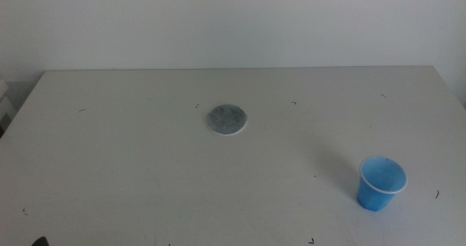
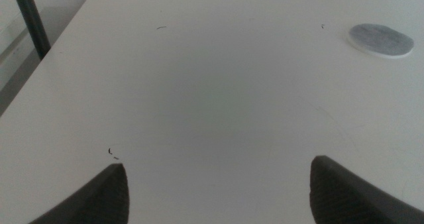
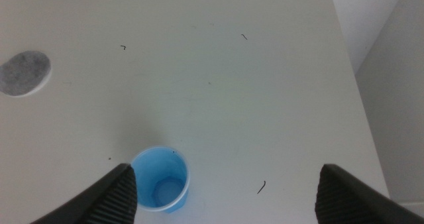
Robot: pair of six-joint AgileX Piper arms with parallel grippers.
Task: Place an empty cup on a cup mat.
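The blue cup stands upright and empty on the white table, near the front right. The grey cup mat lies flat at the table's middle, well apart from the cup. In the right wrist view my right gripper is open above the table, with the cup beside one jaw and the mat farther off. In the left wrist view my left gripper is open and empty over bare table, with the mat far ahead. Neither arm shows clearly in the middle view.
The white table has small dark specks. Its right edge runs well away from the cup. A dark post stands beyond the table's left edge.
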